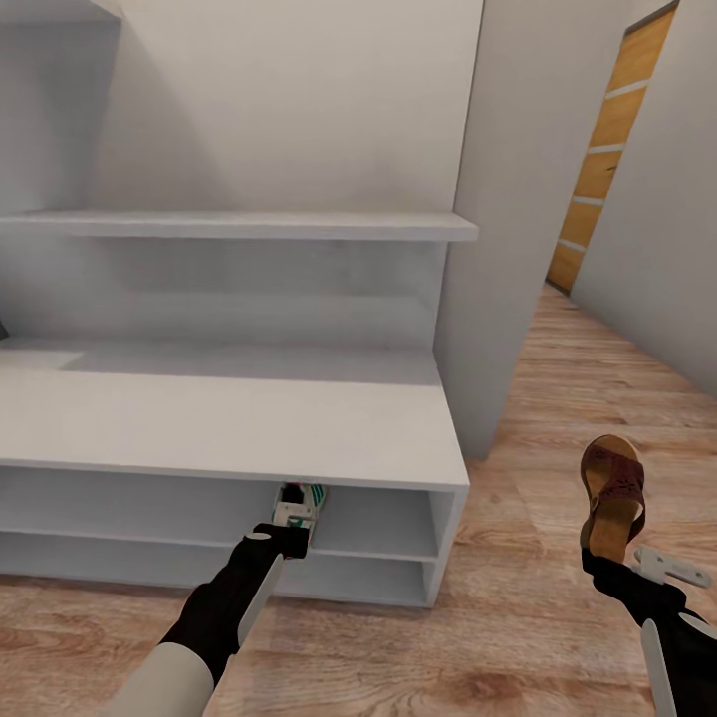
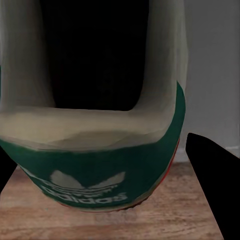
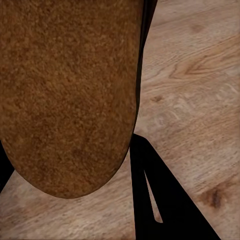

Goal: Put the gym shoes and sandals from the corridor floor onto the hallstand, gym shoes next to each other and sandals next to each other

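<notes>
— Where's the sneaker?

— The left gripper (image 1: 291, 538) is clamped on a white gym shoe (image 1: 297, 505) with a green heel patch, holding it at the mouth of the upper low opening of the white hallstand (image 1: 229, 423), just under the bench top. In the left wrist view its dark inside and green heel (image 2: 100, 165) sit between the fingers (image 2: 212, 170).

— And the right arm?

— The right gripper (image 1: 604, 566) grips a reddish-brown sandal (image 1: 612, 493) by its heel end, toe up, above the wood plank floor (image 1: 558, 398), well right of the rack. Its cork sole (image 3: 70, 95) faces the right wrist camera.
</notes>
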